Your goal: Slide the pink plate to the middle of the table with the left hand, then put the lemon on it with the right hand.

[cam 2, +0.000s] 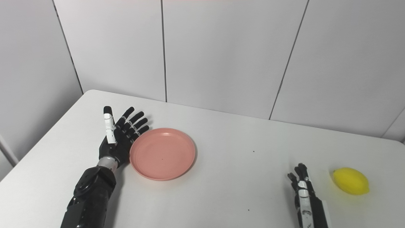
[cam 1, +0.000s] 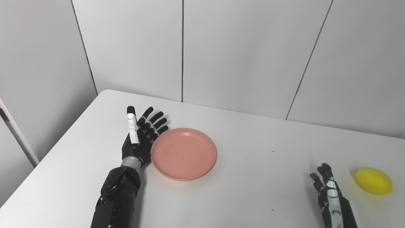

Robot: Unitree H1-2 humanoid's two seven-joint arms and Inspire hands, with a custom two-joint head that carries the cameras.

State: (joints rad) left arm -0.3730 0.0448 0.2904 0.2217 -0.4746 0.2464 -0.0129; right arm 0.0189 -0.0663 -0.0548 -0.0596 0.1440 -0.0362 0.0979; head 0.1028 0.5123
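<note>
the left hand point(cam 1: 139, 139) is seen with fingers spread and empty, its palm set against the left rim of the pink plate point(cam 1: 183, 154), apparently placed to push it rightward toward the middle of the white table point(cam 1: 259, 190). near the right edge, the right hand point(cam 1: 329, 190) is held loosely apart, empty, just left of the lemon point(cam 1: 373, 180).

The white surface point(cam 1: 253, 164) has a rounded far-left corner and runs up close to a pale panelled wall. A pink plate point(cam 1: 183, 154) lies flat on it, left of centre, with nothing in it. Well apart from the plate, near the right edge, a yellow lemon point(cam 1: 373, 180) lies on its side. A few small dark specks dot the bare top between them.
</note>
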